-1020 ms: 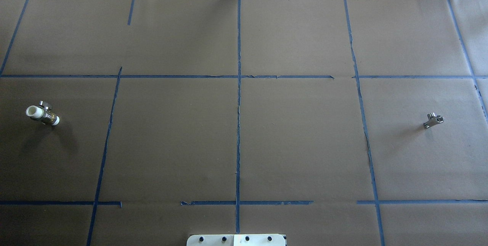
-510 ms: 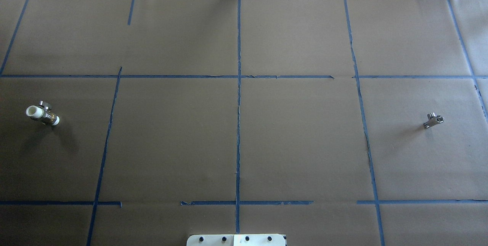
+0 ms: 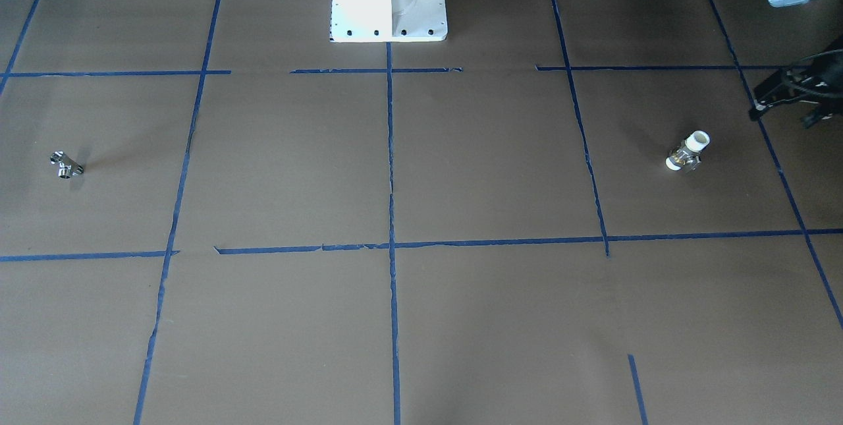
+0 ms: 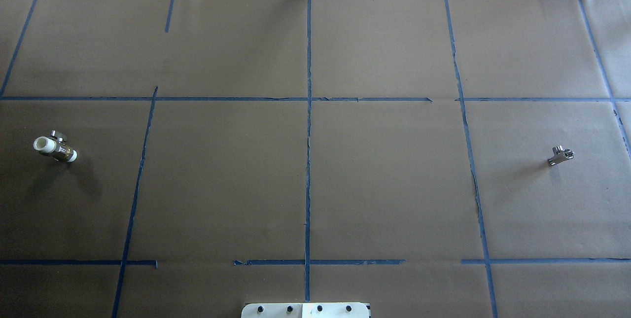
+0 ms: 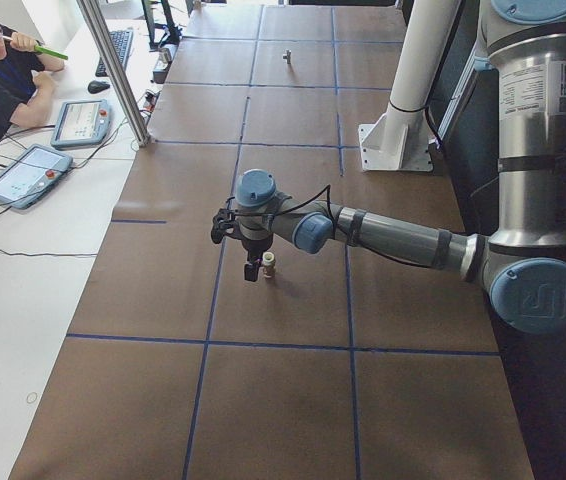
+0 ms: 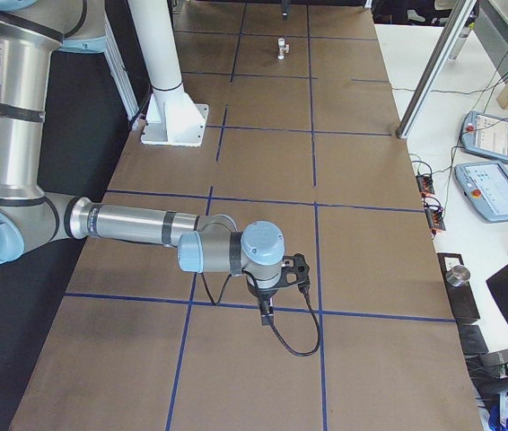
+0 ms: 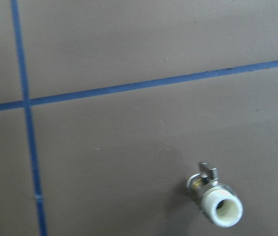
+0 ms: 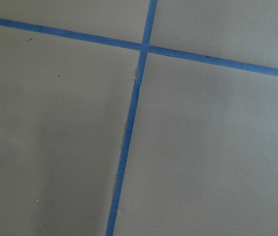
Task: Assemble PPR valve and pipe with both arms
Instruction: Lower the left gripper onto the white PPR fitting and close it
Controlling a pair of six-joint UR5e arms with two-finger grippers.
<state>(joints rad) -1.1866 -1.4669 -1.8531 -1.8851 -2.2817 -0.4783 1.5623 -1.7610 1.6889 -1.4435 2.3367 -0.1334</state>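
Over the desk [image 4: 394, 185], the side views give us what the overhead does not: the left arm [image 5: 393, 238] and right arm [image 6: 137, 224]. The left gripper [image 5: 251, 271] is parted; whether the right gripper [image 6: 265, 316] is, we cannot tell. The PPR valve [image 4: 55, 149] lies near the desk's left edge, the pipe [image 4: 560, 156] near its right.

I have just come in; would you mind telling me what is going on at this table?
Nothing is held yet. The PPR valve lies on the table on the robot's left and the chrome pipe far off on its right, not joined. The left gripper hovers near the valve without touching it; the right gripper hangs over its own side. The left one is open; whether the right one is cannot be told.
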